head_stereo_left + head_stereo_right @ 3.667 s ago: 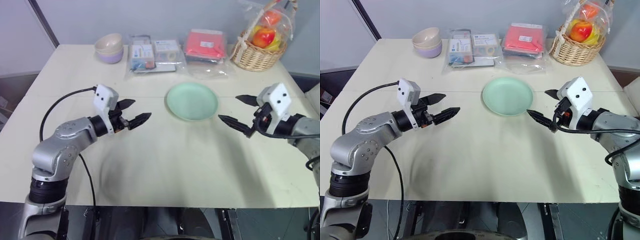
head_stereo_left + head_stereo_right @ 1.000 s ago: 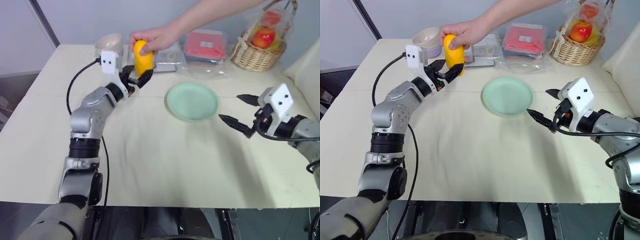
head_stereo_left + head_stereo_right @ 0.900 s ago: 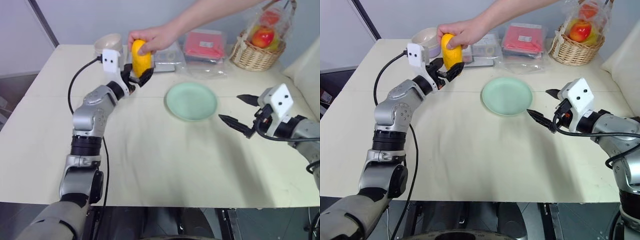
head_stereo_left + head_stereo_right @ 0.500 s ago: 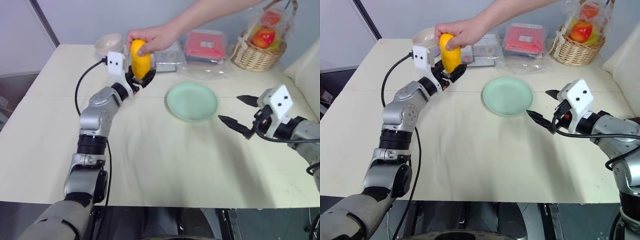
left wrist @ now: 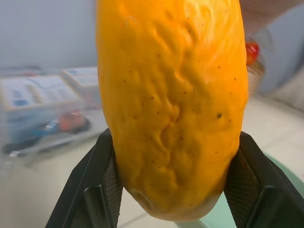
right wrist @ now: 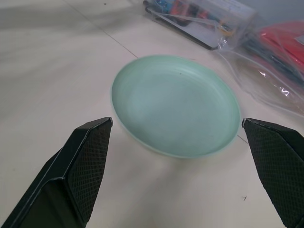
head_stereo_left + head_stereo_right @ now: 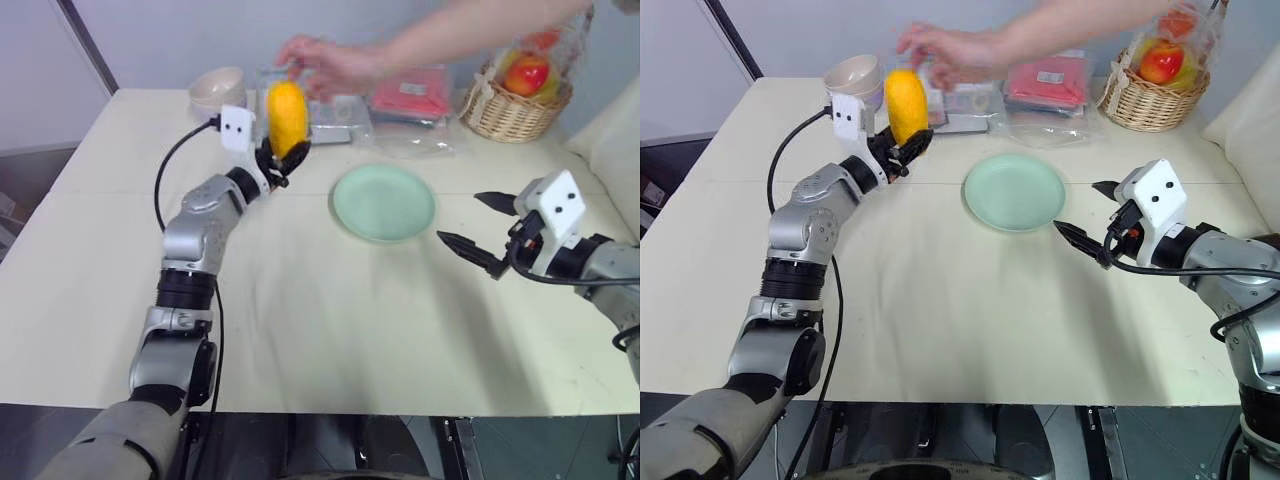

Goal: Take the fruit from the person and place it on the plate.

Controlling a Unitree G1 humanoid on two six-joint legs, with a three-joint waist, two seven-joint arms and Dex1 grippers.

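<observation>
The left gripper [image 7: 280, 160] is clamped on the lower end of the mango [image 7: 287, 115], holding it upright above the far left part of the table [image 7: 330, 330]. The person's hand [image 7: 325, 62] hovers just beyond the mango's top, fingers spread and apart from it. The mint-green plate [image 7: 384, 203] lies bare right of the mango. The right gripper [image 7: 478, 228] hangs with jaws spread wide near the plate's right side. Labels on the plastic-wrapped packets [image 7: 330, 105] at the far edge are too small to read.

The mango [image 7: 287, 117] is held upright by the left gripper [image 7: 279, 160]; the person's hand [image 7: 325, 66] is seen just beyond it, apart.
</observation>
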